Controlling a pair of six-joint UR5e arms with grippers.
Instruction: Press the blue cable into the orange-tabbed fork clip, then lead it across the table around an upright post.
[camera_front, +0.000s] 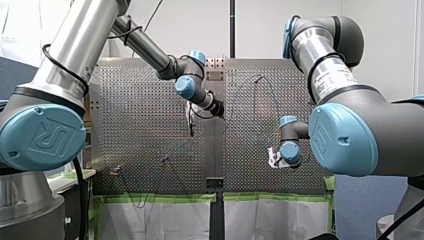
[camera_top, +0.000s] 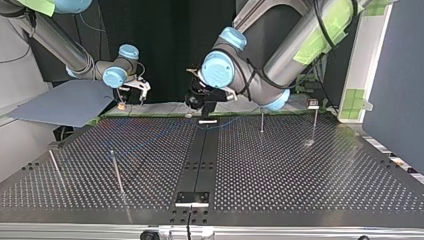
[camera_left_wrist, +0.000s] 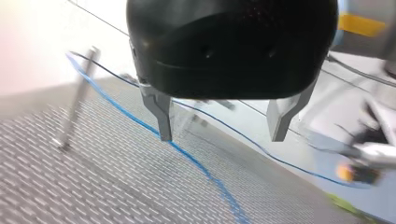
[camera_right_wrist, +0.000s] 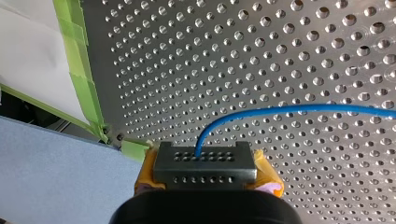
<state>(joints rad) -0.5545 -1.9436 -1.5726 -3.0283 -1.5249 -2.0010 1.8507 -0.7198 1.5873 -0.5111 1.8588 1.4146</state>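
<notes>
My left hand (camera_left_wrist: 222, 137) hangs spread over the counter (camera_left_wrist: 93, 186), pinching nothing. The blue cable (camera_left_wrist: 187, 156) runs beneath it, just beside one metal finger; an upright post (camera_left_wrist: 77, 100) stands at its nine o'clock. My right hand (camera_right_wrist: 205, 170), at the counter's eleven o'clock edge in the top view, is pressed together on the cable's end, which curves off toward two o'clock

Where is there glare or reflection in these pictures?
Top view: the perforated metal table mirrors the thin upright posts. Left wrist view: bright glare behind the slanted metal post beside my open left gripper. Right wrist view: hole rims glint around the blue cable.
</notes>
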